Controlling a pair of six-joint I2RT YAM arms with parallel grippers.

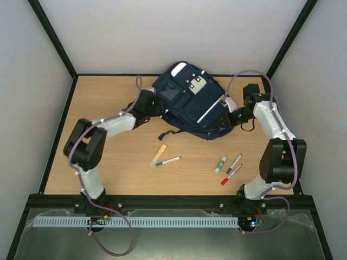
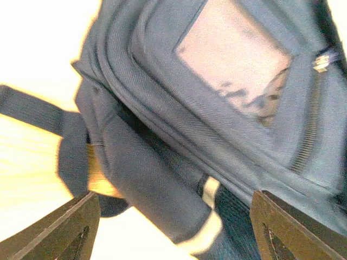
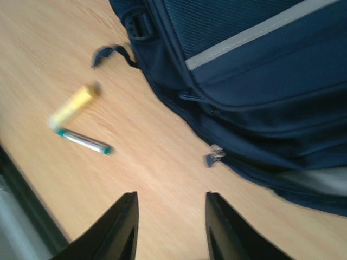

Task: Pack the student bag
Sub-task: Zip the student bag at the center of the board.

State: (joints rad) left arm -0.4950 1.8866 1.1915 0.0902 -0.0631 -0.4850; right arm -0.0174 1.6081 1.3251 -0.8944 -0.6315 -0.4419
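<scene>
No legible text anywhere
Grey-white patch (image 1: 197, 83) on the navy backpack (image 1: 184, 108) too small to read; clear pocket window (image 2: 233, 67) showing only dark smudges; markers (image 1: 234, 163) too small and blurred for any print

navy student bag (image 1: 187, 108), flat, front up — far ctr

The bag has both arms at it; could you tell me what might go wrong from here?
The left jaws stand wide around a loose fold of the bag; closing may catch only fabric and drag it. The right jaws are empty near the zip pull and may miss it.
</scene>
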